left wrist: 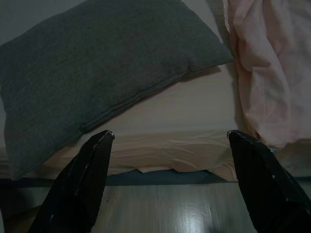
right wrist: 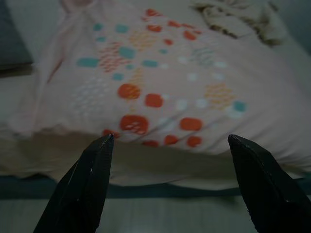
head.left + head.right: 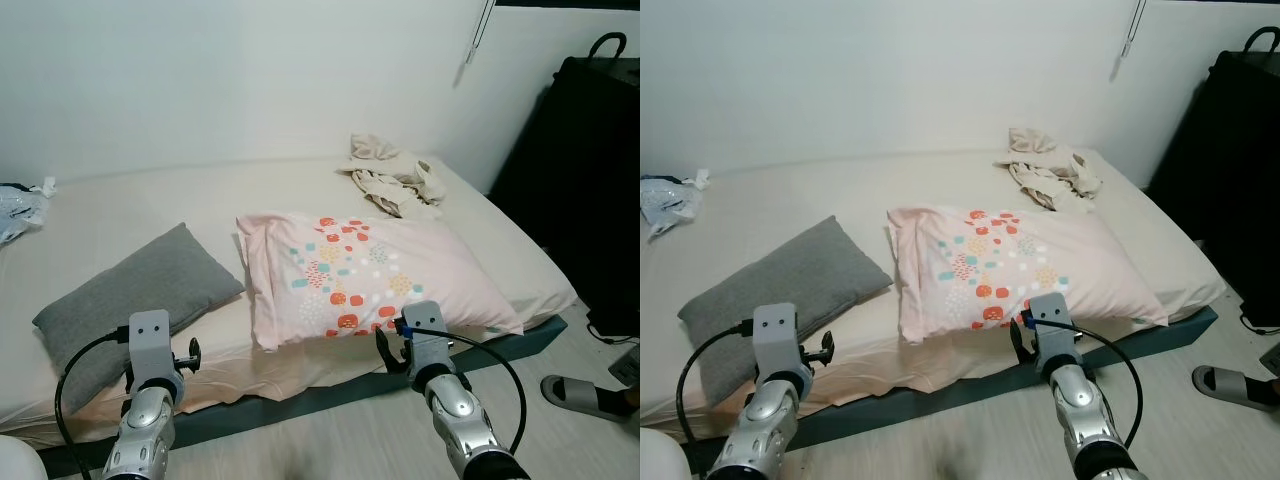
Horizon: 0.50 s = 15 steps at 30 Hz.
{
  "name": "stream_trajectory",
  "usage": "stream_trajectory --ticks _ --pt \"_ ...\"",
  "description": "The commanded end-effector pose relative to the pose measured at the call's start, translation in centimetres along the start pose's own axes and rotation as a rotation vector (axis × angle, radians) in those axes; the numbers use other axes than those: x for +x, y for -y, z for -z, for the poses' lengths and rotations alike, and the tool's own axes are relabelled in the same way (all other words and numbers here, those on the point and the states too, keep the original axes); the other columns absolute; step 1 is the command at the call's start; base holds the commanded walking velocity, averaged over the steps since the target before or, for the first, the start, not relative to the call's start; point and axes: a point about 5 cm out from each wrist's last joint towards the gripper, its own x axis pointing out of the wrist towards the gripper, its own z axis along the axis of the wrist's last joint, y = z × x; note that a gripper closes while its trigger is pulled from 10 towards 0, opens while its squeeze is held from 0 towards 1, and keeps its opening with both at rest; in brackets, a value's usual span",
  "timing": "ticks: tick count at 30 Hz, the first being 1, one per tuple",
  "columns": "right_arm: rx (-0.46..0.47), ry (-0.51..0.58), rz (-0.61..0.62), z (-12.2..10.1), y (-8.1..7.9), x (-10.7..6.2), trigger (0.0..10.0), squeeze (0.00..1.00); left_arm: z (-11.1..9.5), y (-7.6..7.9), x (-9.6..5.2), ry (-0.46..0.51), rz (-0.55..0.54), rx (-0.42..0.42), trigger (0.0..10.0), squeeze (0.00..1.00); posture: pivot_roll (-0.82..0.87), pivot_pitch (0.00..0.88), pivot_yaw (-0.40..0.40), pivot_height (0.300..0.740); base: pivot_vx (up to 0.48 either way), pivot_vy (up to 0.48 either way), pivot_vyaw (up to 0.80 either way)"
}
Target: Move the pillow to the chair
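A pale pink pillow point(image 3: 370, 275) with red, orange and teal spots lies flat on the bed, near the front edge. To its left is a grey pillow point(image 3: 140, 295), set at an angle. My right gripper point(image 2: 170, 138) is open at the bed's edge, just short of the pink pillow's front side and touching nothing. My left gripper point(image 1: 170, 136) is also open. It is low before the bed, facing the gap between the grey pillow point(image 1: 97, 73) and the pink one point(image 1: 272, 73). Both silver wrists point(image 3: 150, 345) point(image 3: 425, 345) show at the bottom of the eye views.
The low bed point(image 3: 120, 200) has a cream sheet and a dark base, and stands against a white wall. Crumpled beige clothes point(image 3: 392, 175) lie at its far right, a plastic bag point(image 3: 18, 208) at its far left. A black bag point(image 3: 590, 170) stands right, a slipper point(image 3: 590, 397) on the wood floor.
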Motion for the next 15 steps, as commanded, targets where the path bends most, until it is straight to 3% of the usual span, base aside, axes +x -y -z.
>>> stream_trajectory --ticks 1,10,15 --pt "0.015 0.01 -0.03 0.14 -0.45 -0.19 10.0 0.0 0.1 0.1 0.09 -0.008 -0.004 -0.017 10.0 0.0 0.0 0.043 -0.059 0.74 0.0 0.0 0.0" --pt "0.078 0.001 -0.085 -0.04 -1.15 0.09 10.0 0.0 -0.61 0.58 0.56 -0.001 0.004 -0.024 10.0 0.0 -0.01 0.034 -0.052 0.74 0.0 0.0 0.0" --pt "0.093 -0.024 -0.024 0.21 -0.17 0.09 10.0 0.0 -0.47 0.63 0.65 -0.011 -0.008 -0.015 10.0 0.0 -0.01 0.036 -0.047 0.74 0.0 0.0 0.0"
